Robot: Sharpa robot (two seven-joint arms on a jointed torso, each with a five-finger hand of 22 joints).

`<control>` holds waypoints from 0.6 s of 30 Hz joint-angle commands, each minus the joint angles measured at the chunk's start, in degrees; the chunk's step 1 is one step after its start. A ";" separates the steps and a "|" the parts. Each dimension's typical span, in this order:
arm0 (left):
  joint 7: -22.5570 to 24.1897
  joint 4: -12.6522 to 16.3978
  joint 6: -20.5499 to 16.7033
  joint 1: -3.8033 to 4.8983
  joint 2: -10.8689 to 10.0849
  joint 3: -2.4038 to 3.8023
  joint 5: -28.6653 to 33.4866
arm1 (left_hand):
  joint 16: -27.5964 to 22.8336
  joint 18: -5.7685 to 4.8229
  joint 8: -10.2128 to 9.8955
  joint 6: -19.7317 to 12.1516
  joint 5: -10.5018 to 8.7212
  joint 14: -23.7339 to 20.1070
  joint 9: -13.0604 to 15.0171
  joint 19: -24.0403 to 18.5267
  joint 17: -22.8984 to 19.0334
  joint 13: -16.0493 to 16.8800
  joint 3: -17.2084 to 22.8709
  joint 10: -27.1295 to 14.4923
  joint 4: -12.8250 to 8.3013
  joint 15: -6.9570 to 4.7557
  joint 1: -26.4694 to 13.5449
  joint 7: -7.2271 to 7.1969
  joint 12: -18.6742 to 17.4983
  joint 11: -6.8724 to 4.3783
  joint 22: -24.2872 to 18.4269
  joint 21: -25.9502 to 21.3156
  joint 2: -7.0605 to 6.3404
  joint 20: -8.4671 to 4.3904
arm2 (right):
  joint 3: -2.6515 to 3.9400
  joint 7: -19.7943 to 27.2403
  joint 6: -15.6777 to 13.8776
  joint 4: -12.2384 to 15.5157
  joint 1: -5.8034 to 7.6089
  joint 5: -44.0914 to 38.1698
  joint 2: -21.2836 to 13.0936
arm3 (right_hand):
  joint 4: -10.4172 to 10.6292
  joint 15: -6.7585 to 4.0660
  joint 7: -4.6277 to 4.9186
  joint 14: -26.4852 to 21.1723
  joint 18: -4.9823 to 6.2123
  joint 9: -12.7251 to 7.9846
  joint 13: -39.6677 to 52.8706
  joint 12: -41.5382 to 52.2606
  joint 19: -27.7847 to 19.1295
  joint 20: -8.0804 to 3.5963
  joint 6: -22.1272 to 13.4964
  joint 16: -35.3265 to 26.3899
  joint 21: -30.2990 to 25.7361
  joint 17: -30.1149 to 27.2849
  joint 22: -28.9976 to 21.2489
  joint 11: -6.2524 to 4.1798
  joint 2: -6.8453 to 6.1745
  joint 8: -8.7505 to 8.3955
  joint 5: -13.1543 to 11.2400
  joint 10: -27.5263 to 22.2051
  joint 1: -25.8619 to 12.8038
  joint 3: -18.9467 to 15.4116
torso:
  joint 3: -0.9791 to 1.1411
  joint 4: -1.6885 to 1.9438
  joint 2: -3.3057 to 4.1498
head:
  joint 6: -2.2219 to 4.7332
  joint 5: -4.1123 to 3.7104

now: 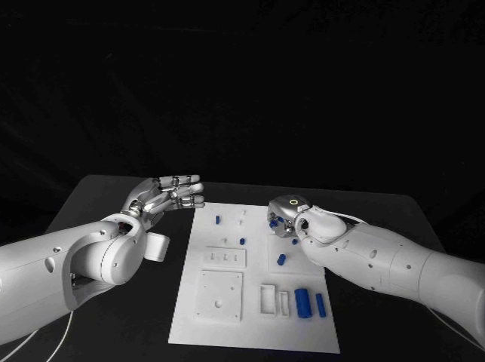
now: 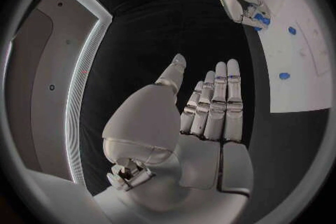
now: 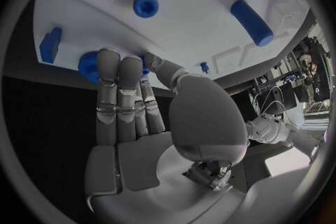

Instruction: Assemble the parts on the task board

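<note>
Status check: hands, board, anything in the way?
Left hand open, off the task board, holding nothing. Right hand down at the board's far right edge, fingers on a blue part; grip unclear. Nothing blocking.

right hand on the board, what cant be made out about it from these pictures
- Head view: the right hand is turned away; its own back hides part of the fingers; some blue shows between them.
- Right wrist view: the fingers cover part of a blue part at the task board edge; whether they grip it or just touch it cannot be told.
- Left wrist view: that hand is too small to judge.
</note>
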 commanded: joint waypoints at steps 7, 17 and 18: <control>0.10 -0.18 0.81 0.07 0.14 0.06 -0.27 | -0.22 -0.74 0.24 0.30 0.12 -0.41 0.05 -0.52 0.01 0.09 -0.25 -0.51 -0.09 0.06 -0.33 0.08 0.28 -0.03 -0.14 0.11 0.30 0.06 | 0.05 -1.86 -8.47 1.21 -0.06 -0.64 0.06 | -1.00 -1.25 -0.84 -0.01 -0.79 0.61 0.32 0.34 -0.68 -1.50 3.33 0.08 2.89 0.44 4.36 -1.21 1.61 0.14 -0.65 3.62 0.62 1.08 | -0.09 0.04 0.20 | 0.51 0.25; 0.22 -0.65 0.42 0.09 0.18 0.06 -0.29 | -0.22 -0.75 0.24 0.33 0.14 -0.45 0.05 -0.56 0.00 0.09 -0.23 -0.50 -0.13 0.06 -0.28 0.06 0.27 -0.03 -0.16 0.11 0.30 0.07 | 1.11 -4.29 -9.73 2.60 0.39 -0.95 1.49 | -1.35 -1.41 -0.97 0.05 -1.01 0.37 0.30 0.39 -0.35 -1.73 3.85 -0.19 1.73 0.87 6.86 -1.34 1.78 0.11 -0.73 3.89 0.53 0.79 | -0.33 0.20 0.28 | 1.33 0.40; 0.22 -0.66 0.41 0.09 0.24 0.06 -0.29 | -0.22 -0.75 0.24 0.33 0.14 -0.45 0.05 -0.56 0.00 0.09 -0.23 -0.50 -0.13 0.06 -0.28 0.06 0.27 -0.03 -0.16 0.11 0.30 0.07 | 1.16 -4.46 -9.64 2.46 0.46 -0.99 1.84 | -1.35 -1.41 -0.97 0.05 -1.01 0.37 0.30 0.39 -0.35 -1.73 3.85 -0.19 1.73 0.87 6.86 -1.34 1.78 0.11 -0.73 3.89 0.53 0.79 | -0.32 0.24 0.31 | 1.40 0.36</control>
